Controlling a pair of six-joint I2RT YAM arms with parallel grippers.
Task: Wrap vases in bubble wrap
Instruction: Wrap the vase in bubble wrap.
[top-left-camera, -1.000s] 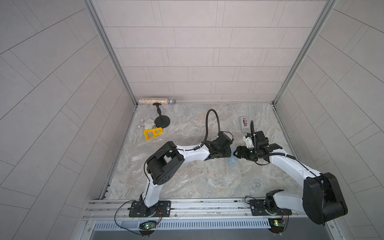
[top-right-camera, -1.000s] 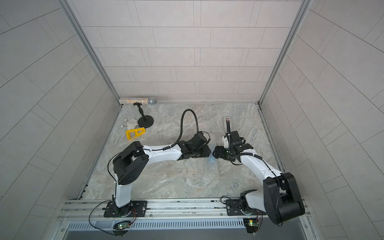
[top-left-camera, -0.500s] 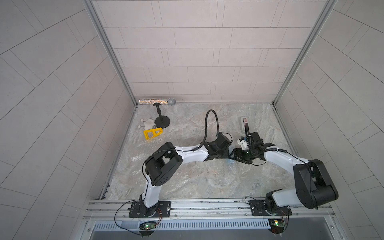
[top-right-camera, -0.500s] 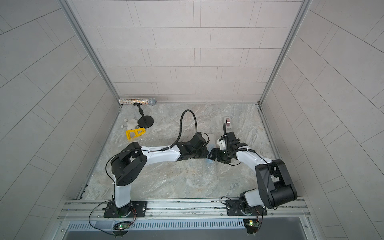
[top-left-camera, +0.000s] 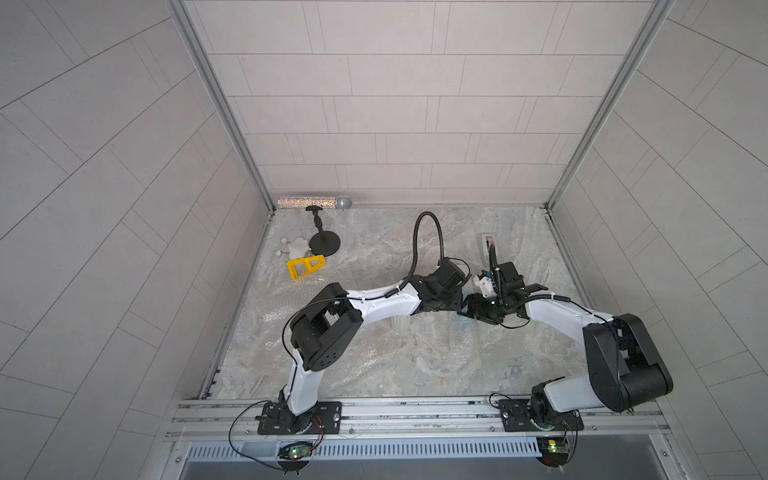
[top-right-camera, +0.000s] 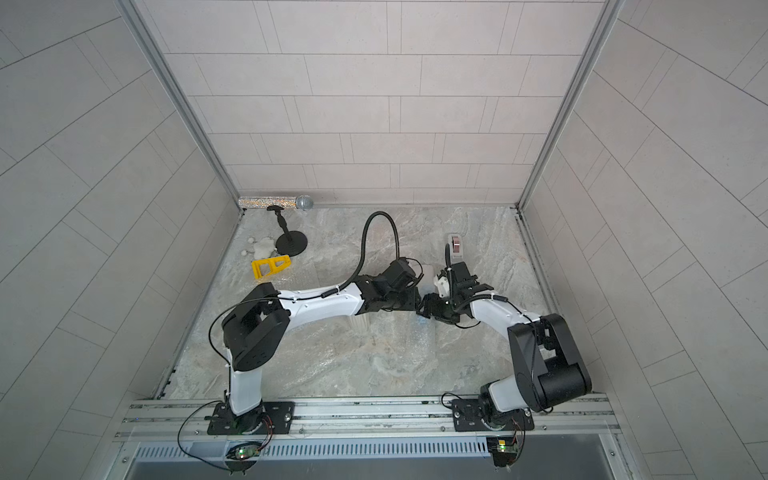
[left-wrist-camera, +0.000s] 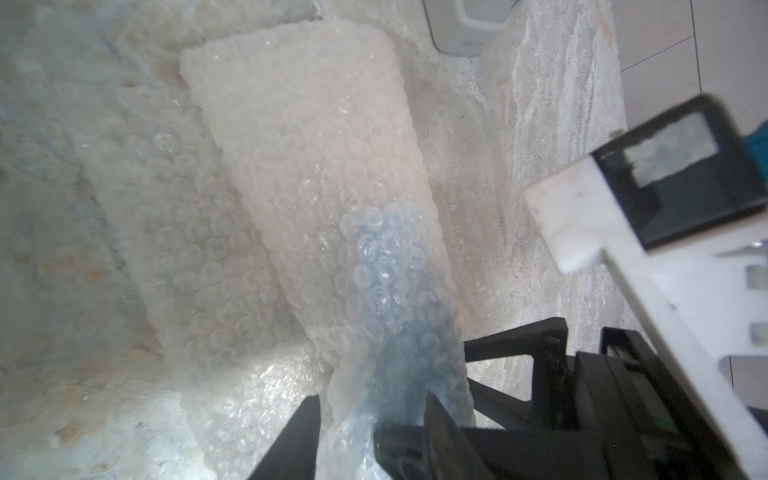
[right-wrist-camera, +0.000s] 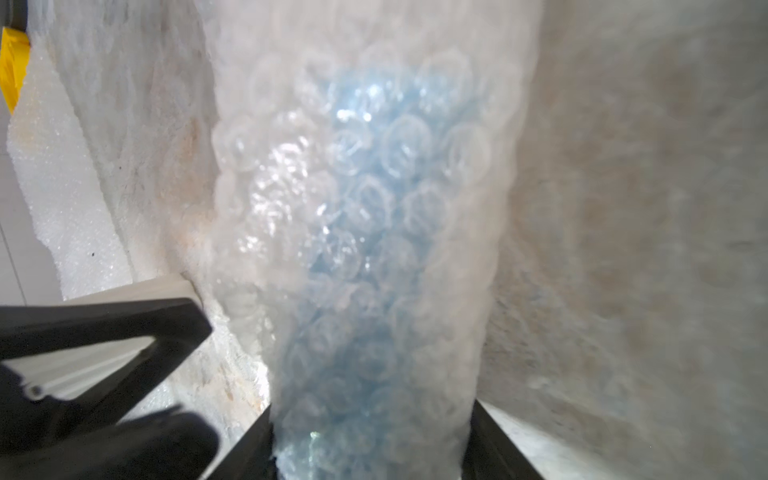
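Three tiled walls in both top views: back wall (top-left-camera: 399, 104) across the upper centre, left wall (top-left-camera: 104, 187) and right wall (top-left-camera: 685, 187) slanting down the frame sides. Tiles are pale grey-beige w/ thin dark joints. Metal posts (top-left-camera: 220, 104) run along both back corners. The desk (top-left-camera: 540, 232), lower centre, has a grey-beige marbled top. An aluminium rail (top-left-camera: 415, 411) spans its near edge, w/ a slotted grille (top-left-camera: 415, 449) just below. Light is soft and even.

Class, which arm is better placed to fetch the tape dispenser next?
Right, probably: the tape dispenser lies just beyond the right tool, on that arm's side; the left tool pinches the wrapped vase.
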